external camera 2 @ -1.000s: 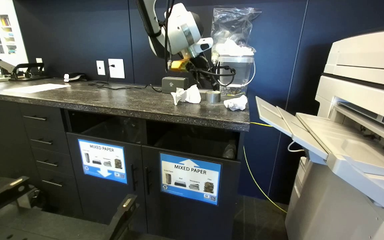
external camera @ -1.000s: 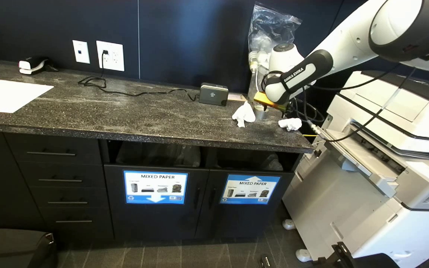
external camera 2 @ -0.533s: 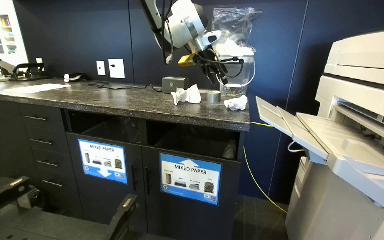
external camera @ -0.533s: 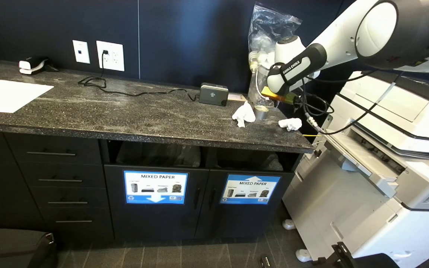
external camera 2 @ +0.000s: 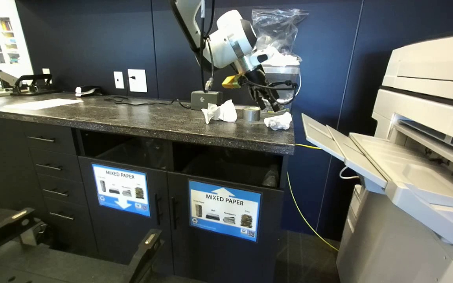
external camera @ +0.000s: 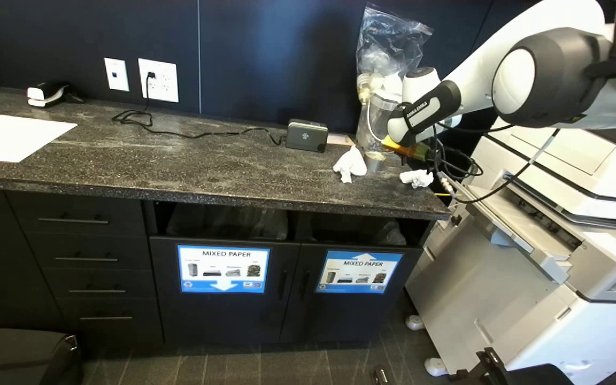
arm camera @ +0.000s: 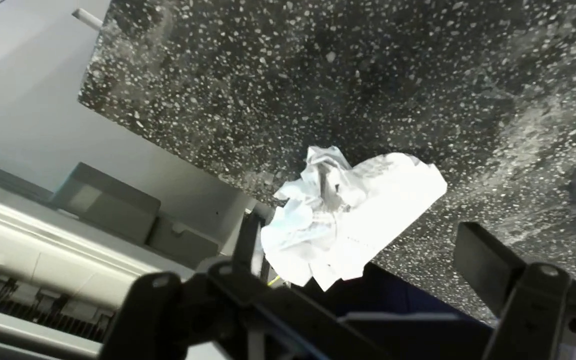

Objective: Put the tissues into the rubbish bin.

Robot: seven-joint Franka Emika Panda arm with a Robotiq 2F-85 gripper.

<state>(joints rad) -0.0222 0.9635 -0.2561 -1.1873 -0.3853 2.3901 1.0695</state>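
Tissue [arm camera: 388, 205] is mostly blown out in my wrist view, my gripper [arm camera: 363, 245] looks dark and kinda blurry, and the wall [external camera: 280, 37] catches a hazy bluish glare.

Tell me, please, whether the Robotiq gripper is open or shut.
The Robotiq gripper is open: in the wrist view its fingers stand wide apart, and the crumpled white tissue showing between them is not gripped.

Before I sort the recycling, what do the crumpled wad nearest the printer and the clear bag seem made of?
Wad: probably tissue paper, white and seemingly matte, with creases and ragged edges. Bag: likely thin plastic, glossy, clear, with bright wrinkled highlights.
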